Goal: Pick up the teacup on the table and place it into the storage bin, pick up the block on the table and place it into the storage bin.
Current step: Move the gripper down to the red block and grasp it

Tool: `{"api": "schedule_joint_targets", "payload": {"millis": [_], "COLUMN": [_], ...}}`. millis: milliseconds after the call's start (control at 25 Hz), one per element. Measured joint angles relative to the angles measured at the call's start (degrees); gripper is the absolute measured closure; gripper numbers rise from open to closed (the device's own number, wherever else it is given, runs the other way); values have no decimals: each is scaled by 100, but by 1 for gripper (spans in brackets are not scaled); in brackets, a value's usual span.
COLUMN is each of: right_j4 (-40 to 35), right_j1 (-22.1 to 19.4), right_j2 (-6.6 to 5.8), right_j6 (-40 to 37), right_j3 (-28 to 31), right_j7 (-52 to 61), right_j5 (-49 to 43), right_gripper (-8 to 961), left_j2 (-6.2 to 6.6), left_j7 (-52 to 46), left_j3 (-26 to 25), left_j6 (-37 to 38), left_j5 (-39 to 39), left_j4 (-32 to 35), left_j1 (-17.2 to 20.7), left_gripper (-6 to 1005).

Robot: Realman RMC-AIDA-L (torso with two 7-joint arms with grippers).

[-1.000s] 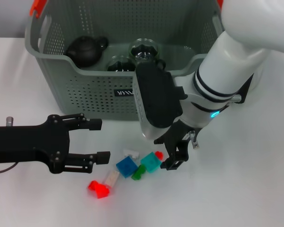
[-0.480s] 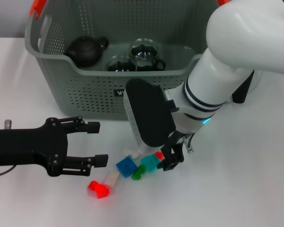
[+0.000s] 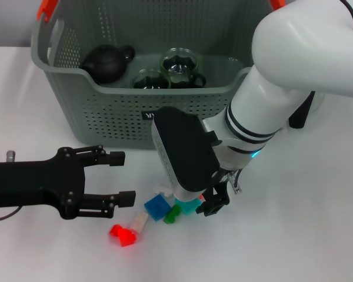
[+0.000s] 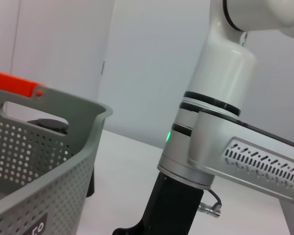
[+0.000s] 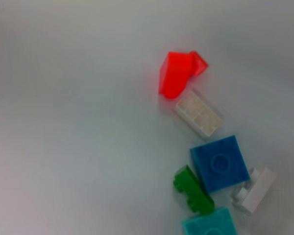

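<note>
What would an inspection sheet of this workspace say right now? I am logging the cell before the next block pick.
Surface: white table, no marks seen.
Job's things: storage bin at the back holds a black teapot and two glass teacups. Blocks lie in front of it: red block, white block, blue block, green block, teal block.
Clutter: a black object beside the bin, at right.
Grippers: left gripper open, beside the blocks. Right gripper down over the teal block; fingers mostly hidden.
Cables: short wire loop at the right wrist.
Surroundings: plain pale wall.
</note>
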Motion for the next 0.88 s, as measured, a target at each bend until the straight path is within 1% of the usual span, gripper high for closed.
{"api": "schedule_joint_targets", "payload": {"millis": [400, 560, 880], "right_j4": [34, 45, 47], "right_j1": [15, 15, 23], "right_j2": [-46, -26, -4], "right_j6": [-50, -61, -64], "right_j3": [-28, -41, -48], "right_j7": [-298, -388, -466], "right_j5": [-134, -339, -305], "right_gripper": [313, 313, 312], "left_j2": [-28, -43, -70], "left_j7": [-94, -95, -95], "left_j3": [-324, -448, -486], "left_j6": [-10, -37, -50], "left_j5": [-16, -19, -21], "left_j4": [-89, -170, -220], "left_j1": [23, 23, 32], "left_gripper": [153, 153, 152]}}
